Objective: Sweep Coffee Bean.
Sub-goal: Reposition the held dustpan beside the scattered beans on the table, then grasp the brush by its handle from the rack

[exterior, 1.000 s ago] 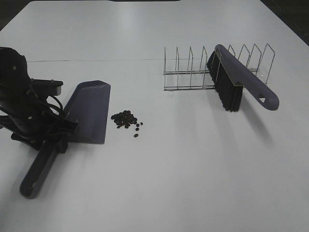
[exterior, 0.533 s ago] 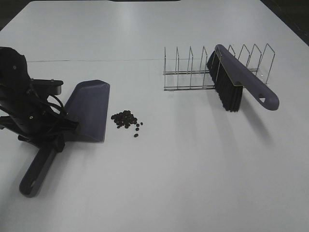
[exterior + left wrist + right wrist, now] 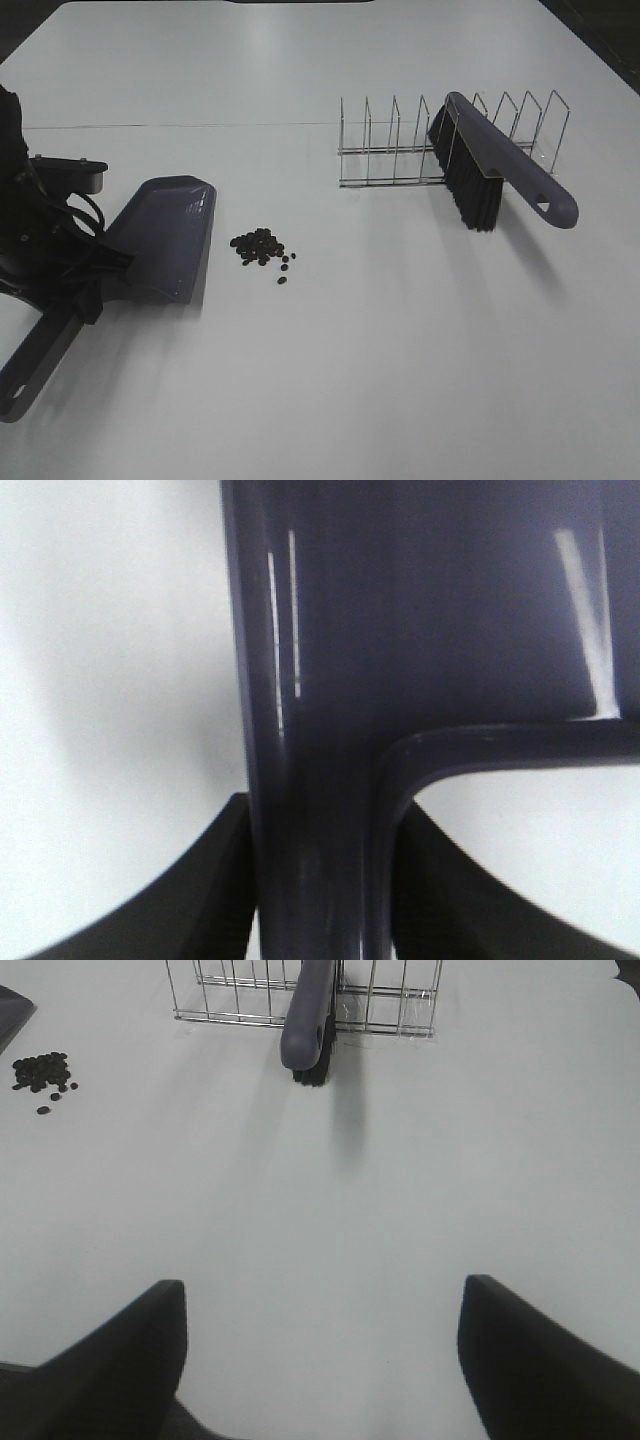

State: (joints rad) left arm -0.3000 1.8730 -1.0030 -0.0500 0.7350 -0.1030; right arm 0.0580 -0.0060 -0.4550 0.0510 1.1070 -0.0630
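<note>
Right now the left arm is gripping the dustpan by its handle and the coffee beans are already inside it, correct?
No. The left gripper does clamp the dustpan by its handle, but the coffee beans lie on the table, apart from its lip, as the exterior high view shows.

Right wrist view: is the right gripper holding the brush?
No; the right gripper is open and empty, and the brush rests in the wire rack ahead.

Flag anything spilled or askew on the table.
Small dark coffee beans lie spilled in a loose pile on the white table, a few strays beside it. The purple black-bristled brush leans tilted in the wire rack, handle sticking out. Nothing looks damaged.
</note>
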